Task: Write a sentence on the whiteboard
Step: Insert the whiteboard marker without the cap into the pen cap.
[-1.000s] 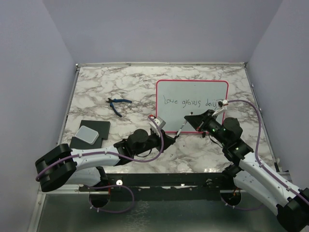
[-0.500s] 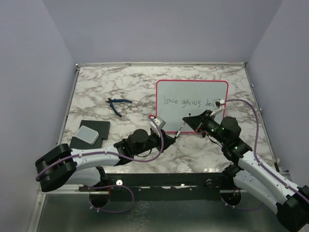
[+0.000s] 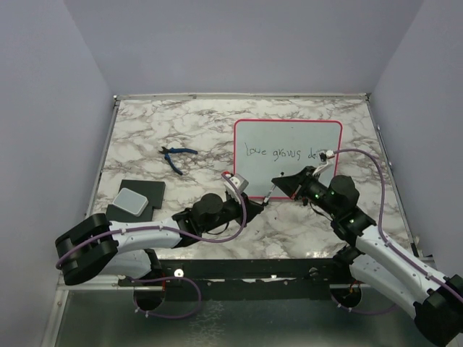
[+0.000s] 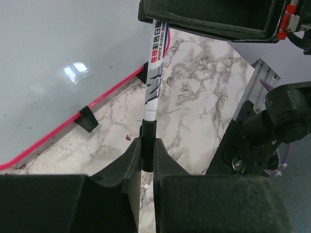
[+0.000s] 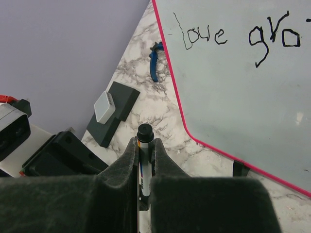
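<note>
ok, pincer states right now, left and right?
Left pincer: closed on the marker, at its black end.
Right pincer: closed on the same marker.

Left fingers (image 3: 255, 204) and right fingers (image 3: 284, 185) grip one marker (image 3: 269, 192) over the whiteboard (image 3: 289, 137).

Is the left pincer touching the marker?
Touching. The left wrist view shows the left pincer shut on the marker, its black end clamped between the jaws with no gap.

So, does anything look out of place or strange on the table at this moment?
Nothing is spilled or broken. One thing is odd: the left gripper and the right gripper are both shut on the same marker, over the whiteboard's near edge. Blue pliers also lie on the table.
</note>
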`<state>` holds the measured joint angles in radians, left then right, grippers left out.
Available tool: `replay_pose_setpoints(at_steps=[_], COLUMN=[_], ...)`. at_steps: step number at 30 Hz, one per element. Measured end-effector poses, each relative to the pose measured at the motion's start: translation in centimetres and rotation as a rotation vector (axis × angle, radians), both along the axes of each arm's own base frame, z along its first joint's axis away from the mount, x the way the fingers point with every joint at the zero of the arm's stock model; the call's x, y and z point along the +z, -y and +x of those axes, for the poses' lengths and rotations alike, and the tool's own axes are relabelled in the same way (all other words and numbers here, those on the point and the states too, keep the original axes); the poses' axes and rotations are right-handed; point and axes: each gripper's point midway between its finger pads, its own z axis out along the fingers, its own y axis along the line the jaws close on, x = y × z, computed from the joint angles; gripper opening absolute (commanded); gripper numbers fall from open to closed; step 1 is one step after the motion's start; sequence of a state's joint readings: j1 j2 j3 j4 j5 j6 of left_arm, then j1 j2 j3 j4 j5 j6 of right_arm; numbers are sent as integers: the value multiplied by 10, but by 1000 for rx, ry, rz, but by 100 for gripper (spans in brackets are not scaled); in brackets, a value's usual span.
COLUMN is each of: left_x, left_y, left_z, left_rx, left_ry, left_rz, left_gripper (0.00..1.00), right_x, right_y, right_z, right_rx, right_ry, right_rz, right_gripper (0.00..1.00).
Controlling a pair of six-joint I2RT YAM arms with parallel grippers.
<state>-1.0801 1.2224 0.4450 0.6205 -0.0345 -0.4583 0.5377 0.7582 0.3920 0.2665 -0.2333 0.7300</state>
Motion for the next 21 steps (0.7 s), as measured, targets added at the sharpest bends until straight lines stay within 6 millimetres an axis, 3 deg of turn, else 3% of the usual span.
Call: replay_pose_setpoints(at_steps=[12,21], left_x=[-17,-26], left_y=[2,-1], left_z=[7,13], left_rx=[-2,7], left_ry=[30,38], left_rz=[56,89], left_gripper=[0,0], right_x=[-21,-27], right_y=[-6,-11], right_z=[0,0], right_rx=[29,44], right_ry=[-12,0], right_rz=[-71,-98], right_gripper=[1,1])
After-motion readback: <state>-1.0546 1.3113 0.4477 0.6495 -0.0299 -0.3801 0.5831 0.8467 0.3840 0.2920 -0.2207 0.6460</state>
